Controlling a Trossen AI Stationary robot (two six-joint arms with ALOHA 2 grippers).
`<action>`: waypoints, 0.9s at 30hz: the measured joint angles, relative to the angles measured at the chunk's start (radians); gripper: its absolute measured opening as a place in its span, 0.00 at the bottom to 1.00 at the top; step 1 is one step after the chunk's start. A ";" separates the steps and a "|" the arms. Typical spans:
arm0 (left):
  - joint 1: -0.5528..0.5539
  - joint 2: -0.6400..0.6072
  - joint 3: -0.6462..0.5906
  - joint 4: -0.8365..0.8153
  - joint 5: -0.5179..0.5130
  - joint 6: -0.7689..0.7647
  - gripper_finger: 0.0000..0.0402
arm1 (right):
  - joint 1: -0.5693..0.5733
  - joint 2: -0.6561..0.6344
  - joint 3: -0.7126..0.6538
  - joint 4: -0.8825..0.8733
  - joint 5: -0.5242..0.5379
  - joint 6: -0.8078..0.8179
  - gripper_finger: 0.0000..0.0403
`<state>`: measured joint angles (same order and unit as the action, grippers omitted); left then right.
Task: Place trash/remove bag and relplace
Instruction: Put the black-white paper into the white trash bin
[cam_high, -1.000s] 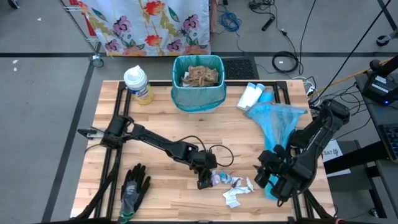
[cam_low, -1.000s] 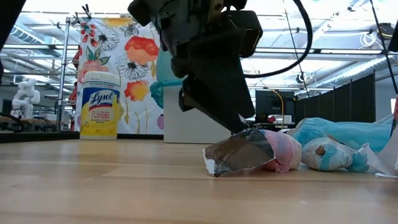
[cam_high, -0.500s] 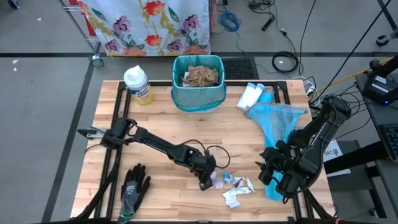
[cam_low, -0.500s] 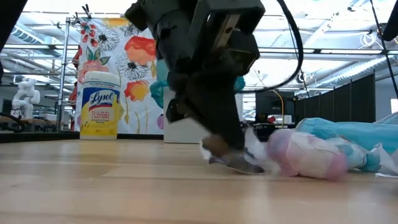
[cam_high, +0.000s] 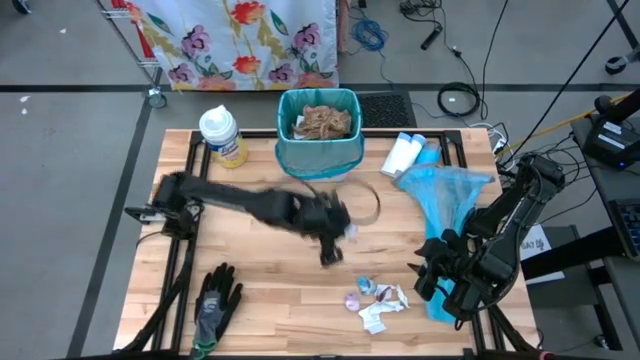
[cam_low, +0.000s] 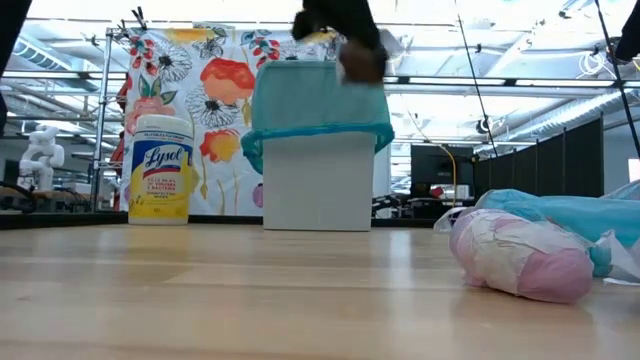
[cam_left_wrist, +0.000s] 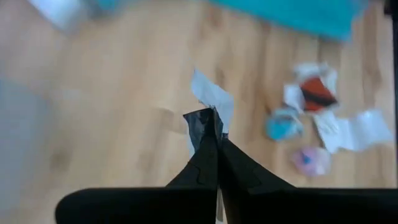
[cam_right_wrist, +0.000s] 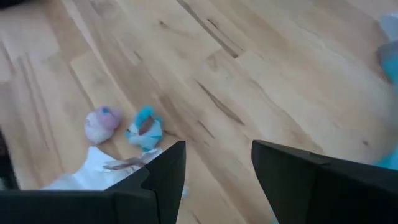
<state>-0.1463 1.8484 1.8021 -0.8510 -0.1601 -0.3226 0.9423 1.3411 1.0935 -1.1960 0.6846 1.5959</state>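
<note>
My left gripper (cam_high: 331, 256) hangs above the table's middle, blurred, shut on a small grey-and-white wrapper scrap (cam_left_wrist: 208, 102). In the low view my left gripper (cam_low: 357, 60) shows in front of the bin's top. More trash lies on the wood near the front. It is a pink ball (cam_high: 352, 299), a blue ball (cam_high: 368, 287) and white tissue scraps (cam_high: 385, 306). The bin (cam_high: 318, 150), lined with a teal bag, stands at the far edge and holds brown paper towels (cam_high: 320, 122). My right gripper (cam_high: 436, 284) waits open at the front right, right of the scraps. My left gripper pinches the wrapper scrap between its two shut fingertips (cam_left_wrist: 211, 134), by the scrap's near edge (cam_left_wrist: 200, 119). The fingers slant down from the table's left. The scrap sticks out past the fingertips, lifted clear of the table.
A Lysol canister (cam_high: 222, 135) stands left of the bin. White bottles (cam_high: 402, 153) and a loose blue bag (cam_high: 445, 195) lie at the right. A black-and-grey glove (cam_high: 215, 305) lies at the front left. Bare wood shows between the bin and the trash.
My left gripper has shut on the wrapper scrap beside the pink ball. It has then risen quickly and swung toward the far edge and the bin, with the scrap lifted clear. The pink ball has been nudged a little toward the right.
</note>
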 joint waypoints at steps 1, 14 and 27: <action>0.025 -0.025 0.015 -0.001 -0.005 0.030 0.00 | -0.005 0.000 0.000 0.019 0.003 0.000 0.44; 0.462 -0.275 0.074 -0.001 -0.026 0.313 0.00 | -0.122 0.043 0.000 0.113 0.023 0.129 0.44; 0.656 -0.249 0.072 -0.027 0.059 0.439 0.28 | -0.268 0.044 0.000 0.234 0.023 0.145 0.44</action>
<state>0.5097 1.5997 1.8744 -0.8775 -0.1010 0.1166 0.6746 1.3853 1.0935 -0.9619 0.7074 1.7412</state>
